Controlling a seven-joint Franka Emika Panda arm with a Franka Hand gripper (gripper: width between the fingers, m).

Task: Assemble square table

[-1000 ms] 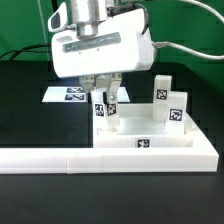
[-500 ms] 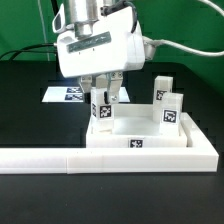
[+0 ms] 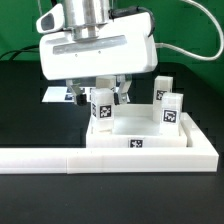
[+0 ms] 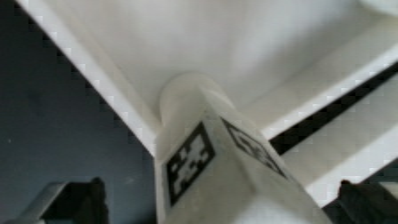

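Observation:
The white square slab [image 3: 150,130] lies near the rail, with a tag on its front side. One white tagged leg [image 3: 100,112] stands upright in the slab's near corner on the exterior view's left. My gripper [image 3: 104,97] straddles the top of this leg, with its fingers spread apart and not touching it. In the wrist view the leg [image 4: 210,140] rises between the two dark fingertips [image 4: 75,200], with a gap on each side; the gripper [image 4: 217,205] is open. Two more legs [image 3: 168,103] stand on the slab's far right side.
The long white L-shaped rail [image 3: 60,158] runs along the front and up the exterior view's right side of the slab. The marker board [image 3: 57,95] lies behind, partly hidden by my hand. The table is black, with a green backdrop behind it.
The hand has turned about the leg and its fingers, which pressed the leg before, have spread apart. The leg stands where it was.

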